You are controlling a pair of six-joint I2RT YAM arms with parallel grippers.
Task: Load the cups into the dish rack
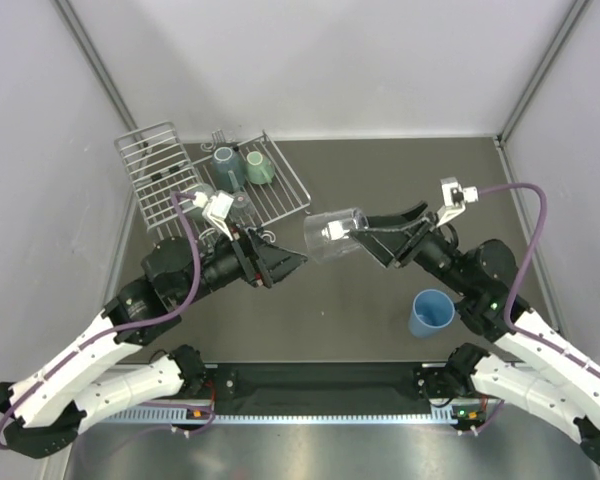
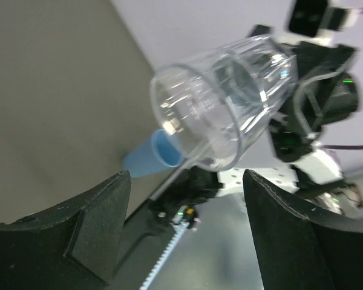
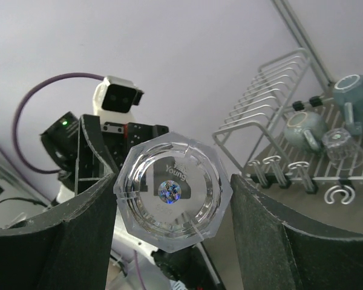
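A large clear glass hangs on its side in mid-air between the two arms. My right gripper is shut on its base, both fingers pressed to the octagonal bottom. My left gripper stands open just left of the glass's mouth, nothing between its fingers; the glass shows above and beyond them. The blue tumbler stands upright on the table to the right. The dish rack at the back left holds three mugs and a small clear glass.
The rack's raised slotted plate section stands at its left end, hooks along its near edge. Grey walls close in the left, back and right. The arm bases and a metal rail run along the near edge.
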